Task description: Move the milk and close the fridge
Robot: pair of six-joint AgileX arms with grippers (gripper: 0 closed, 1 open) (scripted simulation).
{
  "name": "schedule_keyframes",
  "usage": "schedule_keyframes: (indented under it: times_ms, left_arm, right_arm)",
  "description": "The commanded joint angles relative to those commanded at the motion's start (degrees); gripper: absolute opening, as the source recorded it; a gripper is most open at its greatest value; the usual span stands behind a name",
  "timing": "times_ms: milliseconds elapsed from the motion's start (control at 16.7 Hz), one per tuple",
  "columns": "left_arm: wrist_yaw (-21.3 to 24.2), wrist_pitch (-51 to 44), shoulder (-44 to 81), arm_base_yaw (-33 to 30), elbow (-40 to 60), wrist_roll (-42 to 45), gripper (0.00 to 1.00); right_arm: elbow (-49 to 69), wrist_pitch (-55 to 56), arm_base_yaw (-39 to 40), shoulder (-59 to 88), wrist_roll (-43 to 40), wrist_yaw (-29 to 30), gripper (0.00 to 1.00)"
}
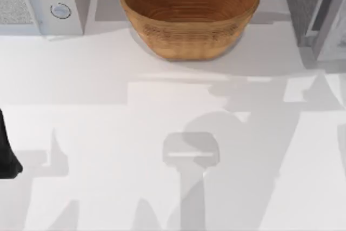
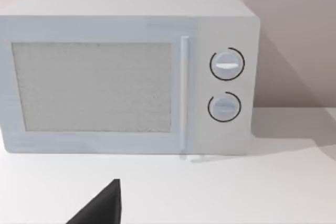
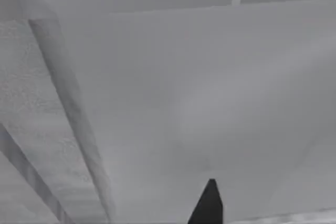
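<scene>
The fridge (image 1: 316,12) is seen at the table's far right corner, door panel apparently ajar. Close before the right gripper (image 3: 209,203) a pale panel is faced; its grip state cannot be told. No milk is made out. A glancing push could leave the door unlatched. The left gripper (image 2: 102,205), state likewise untold, is parked facing the microwave (image 2: 126,72).

Rendered kitchen mock-up. White microwave (image 1: 40,1) with two round knobs back left on a plain white surface (image 1: 108,133), woven basket (image 1: 189,14) back centre, grey speckled fridge (image 1: 311,6) back right, bare pinkish wall behind.
</scene>
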Motion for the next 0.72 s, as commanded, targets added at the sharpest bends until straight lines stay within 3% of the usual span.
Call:
schedule_keyframes:
  times_ms: [480, 720]
  left_arm:
    - [0.0, 0.0, 0.0, 0.0, 0.0, 0.0, 1.0]
    - [0.0, 0.0, 0.0, 0.0, 0.0, 0.0, 1.0]
  right_arm:
    - [-1.41, 1.19, 2.13, -0.56, 2.32, 3.17, 1.0]
    - [5.02, -0.12, 2.32, 5.13, 2.06, 3.27, 1.0]
